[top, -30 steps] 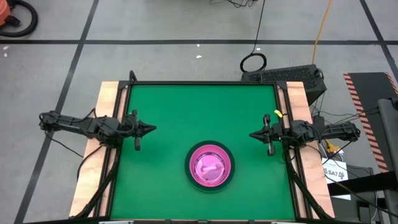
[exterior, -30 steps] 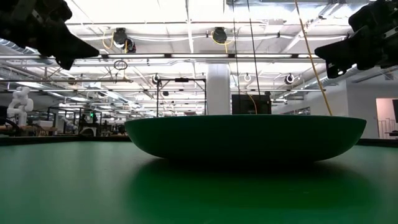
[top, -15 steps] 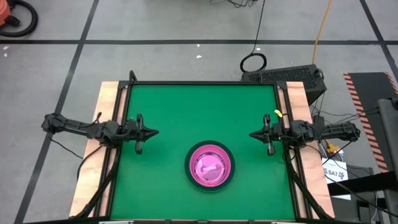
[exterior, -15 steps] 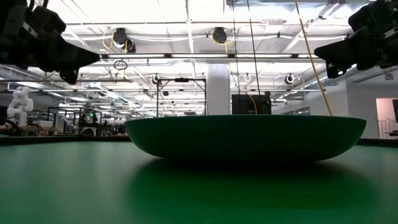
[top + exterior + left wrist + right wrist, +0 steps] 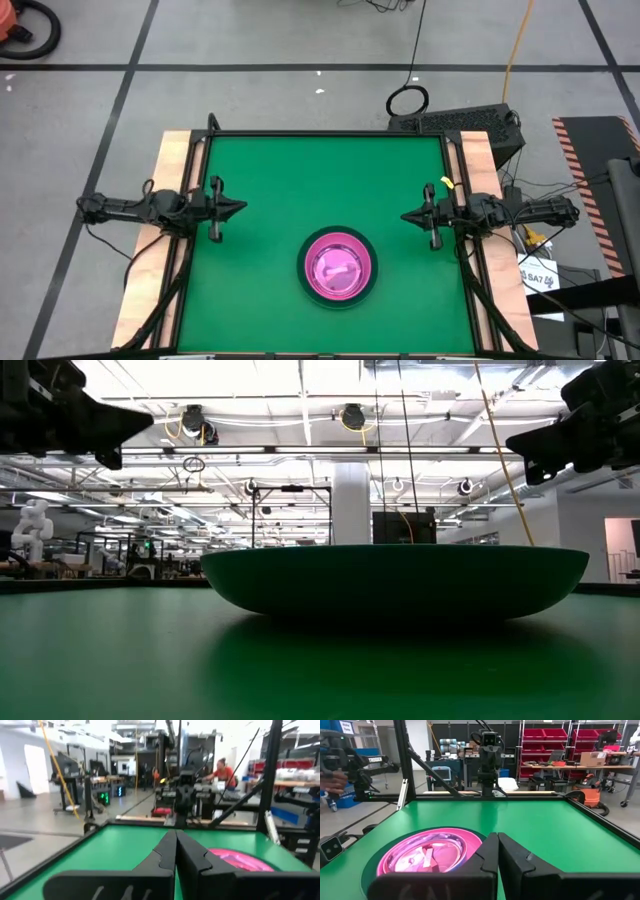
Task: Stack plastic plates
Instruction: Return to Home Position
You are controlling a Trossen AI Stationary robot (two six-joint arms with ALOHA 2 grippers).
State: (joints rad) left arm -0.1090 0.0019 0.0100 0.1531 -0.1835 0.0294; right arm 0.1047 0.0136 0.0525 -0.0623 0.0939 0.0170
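Observation:
The plastic plates [image 5: 340,267] stand as one stack on the green table, near its front edge at the middle. A large dark green plate [image 5: 395,580] is at the bottom with its base on the table. A hot pink plate [image 5: 427,852] is nested in it, with translucent pink inside that. My left gripper [image 5: 242,208] hovers shut above the table's left side and points toward the right one. My right gripper [image 5: 405,216] hovers shut above the right side, facing it. Both are well clear of the stack, and in the wrist views each pair of fingers [image 5: 176,840] [image 5: 497,842] is pressed together with nothing between.
A raised black frame [image 5: 325,133] runs round the green table, with wooden strips [image 5: 170,190] along both sides. Open green surface lies behind and on both sides of the stack. People show in the room beyond the table, far from the arms.
My left gripper has tipped up from a downward slant to about level, and its arm has folded back a little toward the table's left edge. It stays shut. The stack of plates has not moved.

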